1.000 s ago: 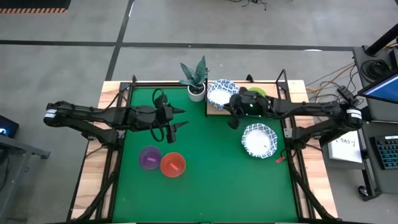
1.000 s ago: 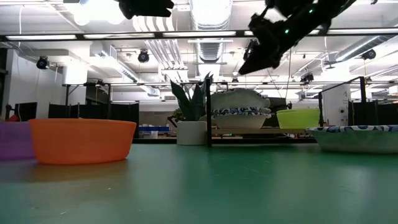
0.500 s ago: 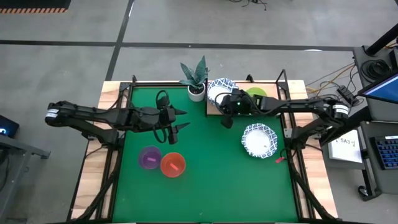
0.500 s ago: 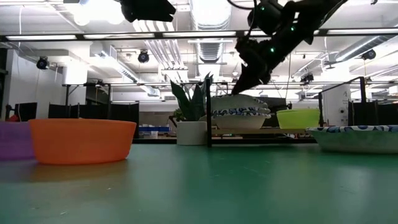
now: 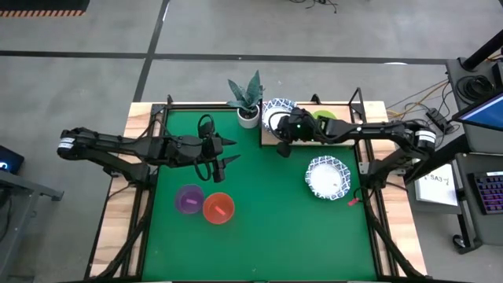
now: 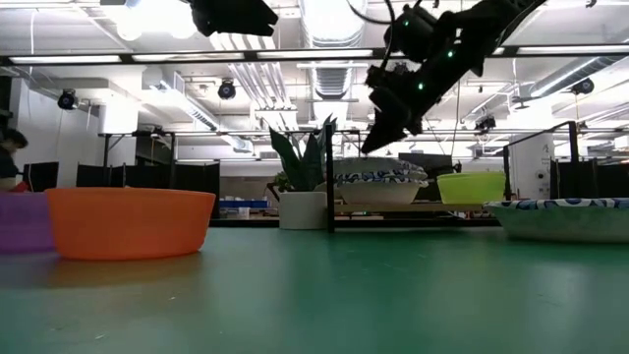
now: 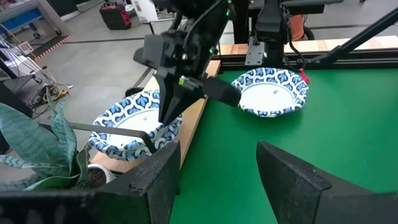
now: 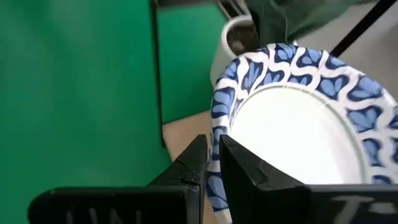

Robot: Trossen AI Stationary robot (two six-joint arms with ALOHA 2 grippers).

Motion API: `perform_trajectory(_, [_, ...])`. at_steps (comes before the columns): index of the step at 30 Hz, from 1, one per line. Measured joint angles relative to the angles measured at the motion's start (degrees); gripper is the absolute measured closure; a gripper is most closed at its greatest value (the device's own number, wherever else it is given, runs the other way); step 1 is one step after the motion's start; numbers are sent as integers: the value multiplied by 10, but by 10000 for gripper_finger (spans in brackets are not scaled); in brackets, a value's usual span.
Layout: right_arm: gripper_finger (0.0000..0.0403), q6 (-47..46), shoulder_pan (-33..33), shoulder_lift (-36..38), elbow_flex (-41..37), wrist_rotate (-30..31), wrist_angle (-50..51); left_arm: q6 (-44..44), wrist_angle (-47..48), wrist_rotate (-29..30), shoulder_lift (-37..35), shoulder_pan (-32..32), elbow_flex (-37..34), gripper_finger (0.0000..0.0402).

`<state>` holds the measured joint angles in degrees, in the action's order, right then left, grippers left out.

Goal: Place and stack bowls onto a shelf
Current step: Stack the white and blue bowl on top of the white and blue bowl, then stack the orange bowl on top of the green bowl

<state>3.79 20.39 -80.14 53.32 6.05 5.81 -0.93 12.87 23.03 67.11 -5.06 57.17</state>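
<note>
This is a robotics lab or industrial workshop, not a home. The low view looks past the green mat (image 6: 324, 295) into a large open hall with exposed ceiling ducts (image 6: 257, 79), strip lights (image 6: 324, 20) and dark equipment racks (image 6: 147, 175). From above, a bare concrete floor (image 5: 94, 27) with taped lines, loose cables (image 5: 409, 98) and a monitor (image 5: 481, 110) with a keyboard (image 5: 489, 192) flank the table.

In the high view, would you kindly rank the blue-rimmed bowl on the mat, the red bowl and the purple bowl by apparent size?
1. Blue-rimmed bowl on the mat: largest.
2. Red bowl and purple bowl: too alike to rank.
</note>
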Motion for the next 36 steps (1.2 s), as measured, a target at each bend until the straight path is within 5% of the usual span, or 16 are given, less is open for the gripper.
perform_trajectory(16, [369,-25,-17,59,-1,-50,33,15,28,0,0,0,-1,208])
perform_trajectory(32, [369,-92,-158,84,-1,-52,95,87,116,-3,2,-14,-8,208])
perform_trajectory(36, [369,-109,-192,84,-1,-52,114,109,119,-53,2,-26,-33,208])
